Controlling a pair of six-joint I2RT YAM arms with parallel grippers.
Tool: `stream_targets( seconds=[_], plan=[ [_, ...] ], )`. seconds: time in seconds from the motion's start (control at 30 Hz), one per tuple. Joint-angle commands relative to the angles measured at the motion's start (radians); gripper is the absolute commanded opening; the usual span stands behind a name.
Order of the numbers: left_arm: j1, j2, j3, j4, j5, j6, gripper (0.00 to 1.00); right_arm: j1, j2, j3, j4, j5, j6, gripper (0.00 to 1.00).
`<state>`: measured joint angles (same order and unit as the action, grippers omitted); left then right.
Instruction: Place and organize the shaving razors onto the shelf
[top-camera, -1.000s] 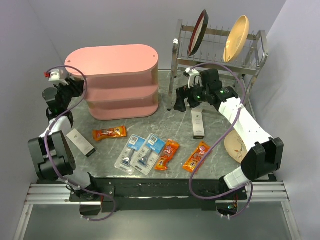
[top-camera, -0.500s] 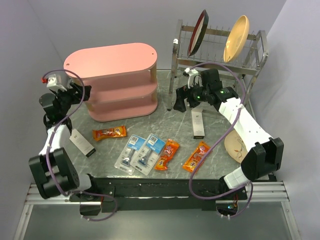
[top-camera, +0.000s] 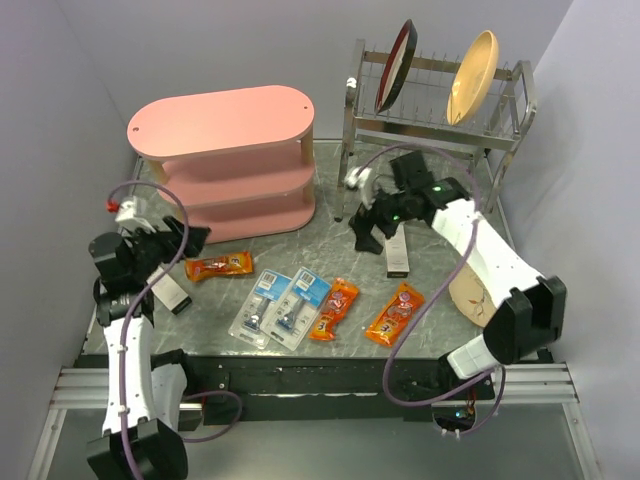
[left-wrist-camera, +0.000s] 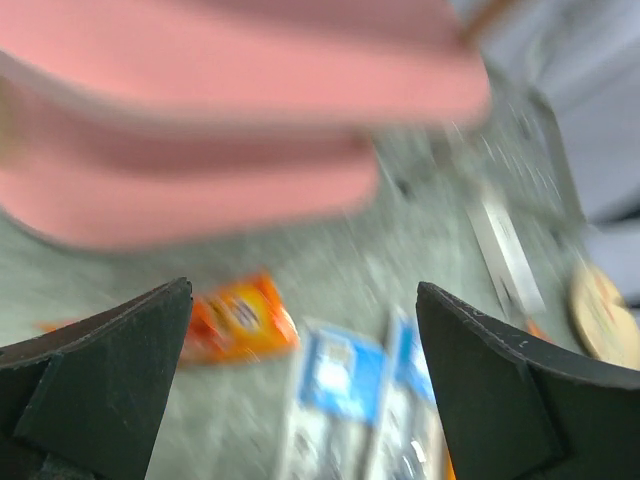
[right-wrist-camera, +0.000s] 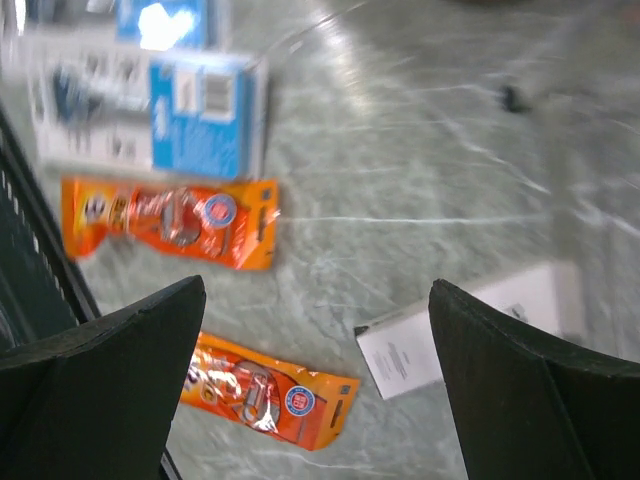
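top external view: the two shaving razors (top-camera: 278, 305) are lying flat side by side on the table (top-camera: 330, 215), at about 6 o'clock from the pink shelf (top-camera: 225, 150), well apart from it. neither pack is on a tier yet.

the left gripper (top-camera: 193, 238) hangs over the table's left side, with the shelf at its 1 o'clock and the razors down at its 4 o'clock, near but not touching. in the left wrist view its fingers (left-wrist-camera: 110, 370) are spread wide with nothing between them. the blue card tops show low in the gap at roughly 6 o'clock, pretty blurred, with an orange snack packet (left-wrist-camera: 235, 320) at 9 o'clock from them.

the right gripper (top-camera: 365, 228) is out by the foot of the dish rack (top-camera: 430, 120), just beside a white-and-black box (top-camera: 397, 250). the razors lie at its 8 o'clock, near but not touching, with another snack packet (top-camera: 335, 308) in between. in the right wrist view the jaws are also wide open and empty. one razor pack's blue card sits up at 11 o'clock of the frame, two orange packets are below it, and the end of the box pokes in at 3 o'clock.

so both arms are empty-handed, and the two are about equally close to the packs.
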<state>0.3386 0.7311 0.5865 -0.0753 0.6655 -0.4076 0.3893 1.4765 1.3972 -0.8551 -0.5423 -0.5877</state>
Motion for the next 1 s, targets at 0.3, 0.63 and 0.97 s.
stream_targets(
  seconds=[0.3, 0.63, 0.97],
  plan=[
    [-0.372, 0.123, -0.068, -0.023, 0.161, 0.107, 0.85, 0.175, 0.173, 0.057, -0.095, -0.033, -0.273, 1.0],
    [-0.676, 0.352, -0.082, -0.079, 0.037, -0.016, 0.61, 0.172, 0.082, 0.086, -0.082, -0.073, -0.06, 1.0],
    [-0.734, 0.47, -0.065, -0.113, -0.075, -0.028, 0.48, 0.169, 0.036, 0.132, -0.091, -0.079, -0.009, 1.0]
  ],
)
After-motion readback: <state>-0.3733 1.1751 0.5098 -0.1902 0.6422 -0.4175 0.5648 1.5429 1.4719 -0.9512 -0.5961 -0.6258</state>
